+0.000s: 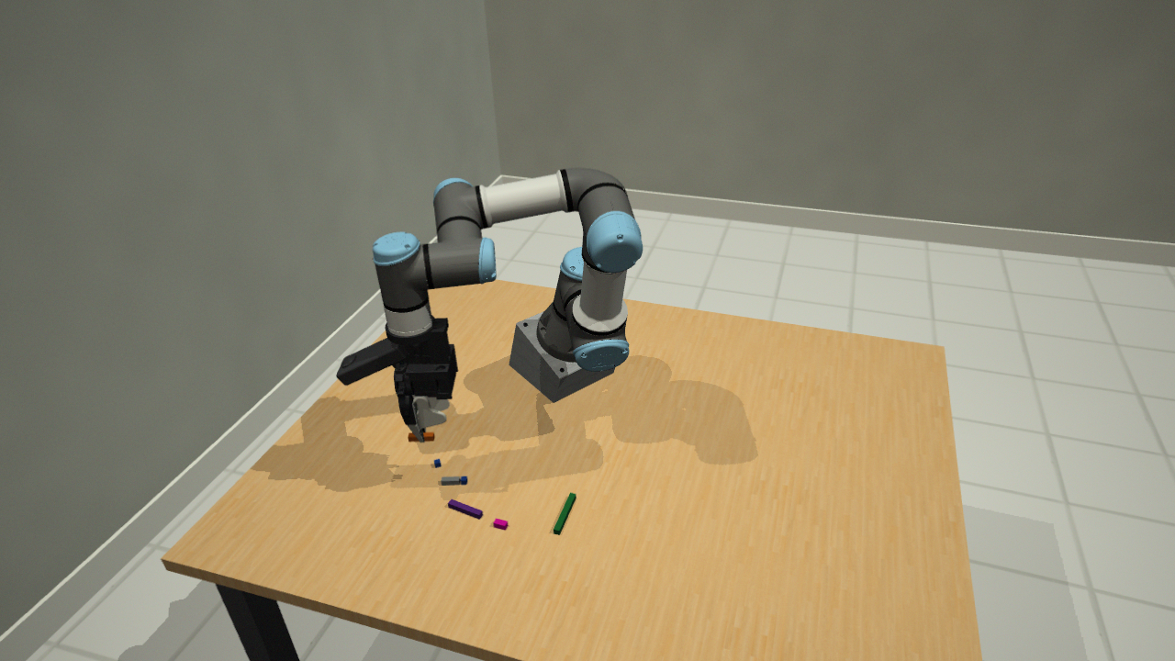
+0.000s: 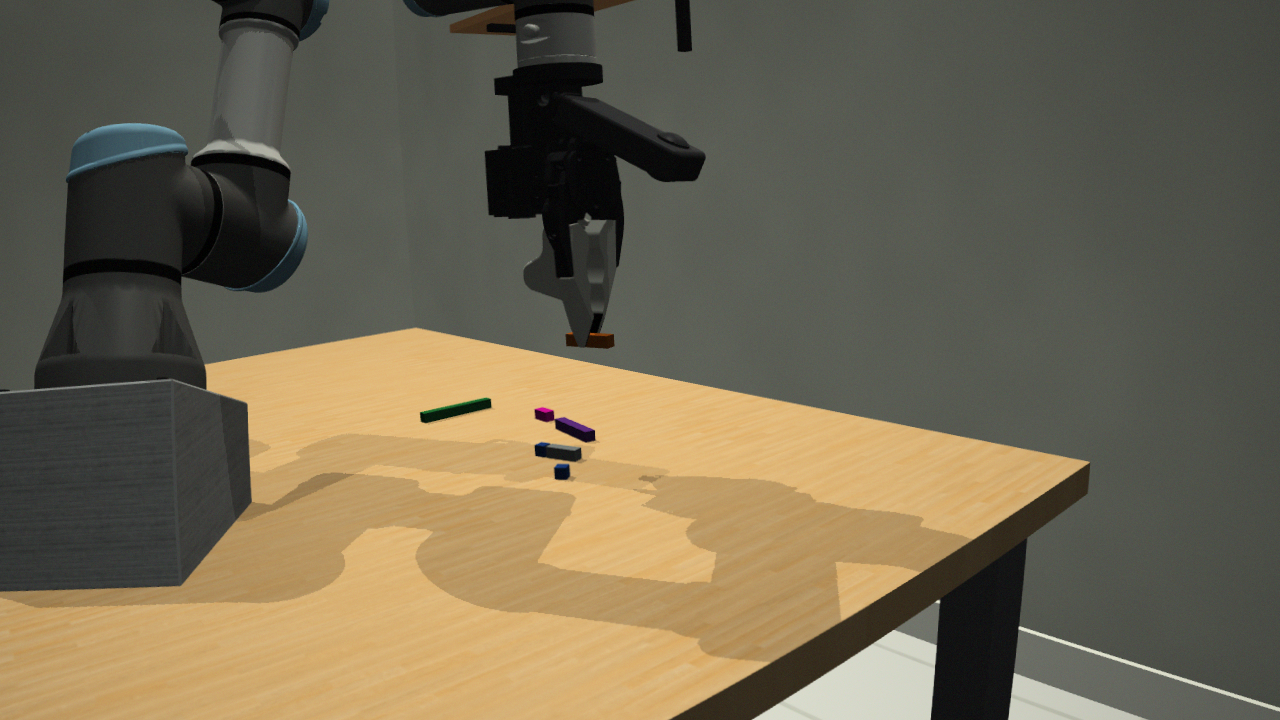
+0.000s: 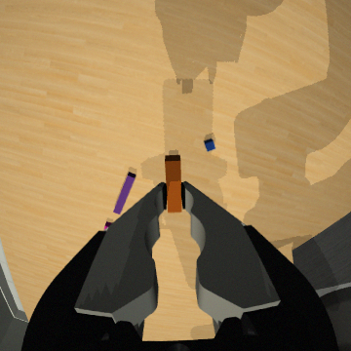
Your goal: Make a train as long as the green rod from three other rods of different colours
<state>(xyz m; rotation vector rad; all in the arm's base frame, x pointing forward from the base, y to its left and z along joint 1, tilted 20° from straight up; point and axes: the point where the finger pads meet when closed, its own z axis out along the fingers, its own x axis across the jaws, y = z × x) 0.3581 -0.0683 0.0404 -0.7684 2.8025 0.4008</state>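
My fingers (image 1: 420, 435) (image 2: 590, 335) grip an orange rod (image 1: 430, 437) (image 2: 604, 341) (image 3: 174, 200) above the surface (image 1: 780, 493) (image 2: 313, 662) (image 3: 58, 122). Below, a grey rod (image 1: 451, 480) (image 2: 563, 453) and a blue rod (image 1: 464, 479) (image 2: 542, 449) lie end to end.

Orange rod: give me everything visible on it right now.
The orange rod is a short, straight, square-section bar, plain orange with no markings visible, its far end face dark in shade. The material looks like matte plastic or painted wood; I can't tell which. It is held crosswise between the closed fingertips of the gripper, one on each long side, with both ends projecting. It hangs roughly level above the table, touching no other rod.
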